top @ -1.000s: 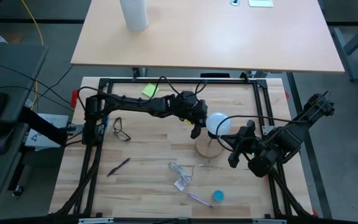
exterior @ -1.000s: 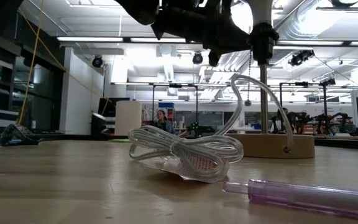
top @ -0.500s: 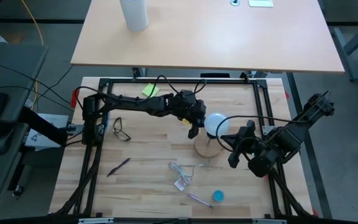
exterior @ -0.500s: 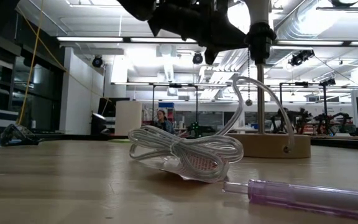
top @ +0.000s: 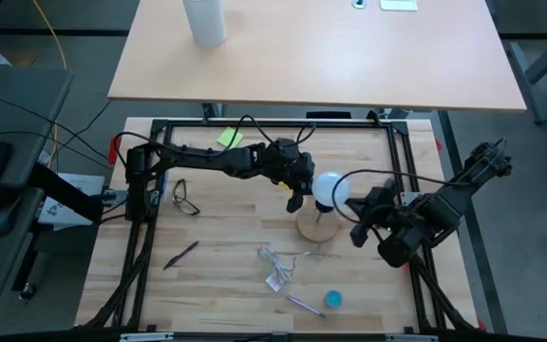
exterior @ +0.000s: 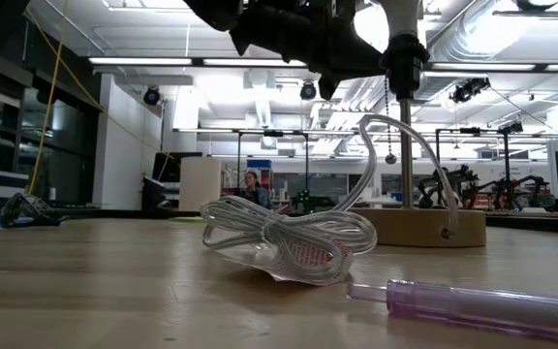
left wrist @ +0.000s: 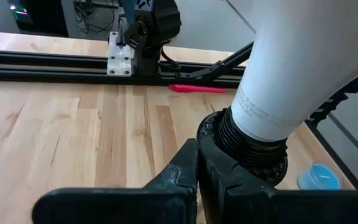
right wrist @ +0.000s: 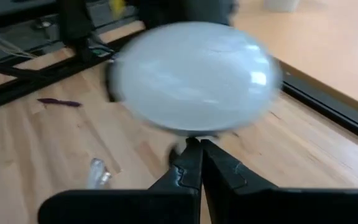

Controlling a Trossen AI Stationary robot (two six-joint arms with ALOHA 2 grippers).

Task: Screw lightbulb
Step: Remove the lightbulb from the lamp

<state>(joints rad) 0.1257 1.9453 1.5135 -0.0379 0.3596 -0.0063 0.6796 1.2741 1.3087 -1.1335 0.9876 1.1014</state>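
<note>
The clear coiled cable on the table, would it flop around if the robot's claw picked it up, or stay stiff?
The clear coiled plastic cable would probably flop: it lies in loose, soft loops, so its ends would likely dangle. It seems light, being thin with air between the strands. One strand arcs toward the round wooden lamp base, so lifting it might tug there.

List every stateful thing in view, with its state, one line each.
lightbulb: upright, screw base in the socket.
black socket: holds the bulb's threads, none showing.
left gripper: beside the bulb's neck, not gripping it.
right gripper: shut, empty, near the bulb.
clear cable: coiled, tied, lying flat.
glasses: unfolded, on the table.
</note>
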